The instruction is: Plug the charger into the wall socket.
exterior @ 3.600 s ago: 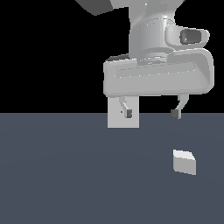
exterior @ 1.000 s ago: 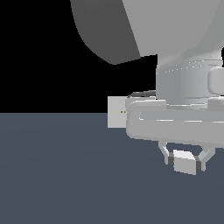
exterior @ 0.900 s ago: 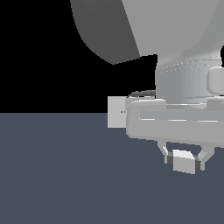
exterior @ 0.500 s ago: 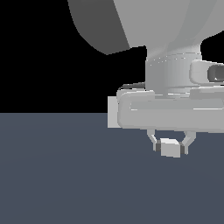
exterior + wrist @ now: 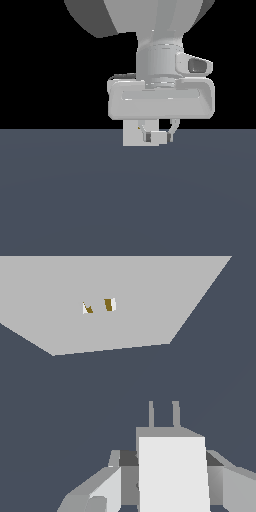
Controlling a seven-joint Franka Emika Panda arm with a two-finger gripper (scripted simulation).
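Fingers (image 5: pixel 159 136) were clamped on my charger (image 5: pixel 159 137), lifted clear of the desk (image 5: pixel 128 200), its two prongs aimed at the wall socket (image 5: pixel 115 301) just beyond, not yet touching.

Bare floor (image 5: pixel 75 406) between charger (image 5: pixel 172 476) prongs and wall socket (image 5: pixel 115 301).

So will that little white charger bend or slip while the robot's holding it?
Probably not bend: the charger looks like a stiff box with two straight prongs. It might slip, since its faces look smooth, though the gripper pinches it from both sides.
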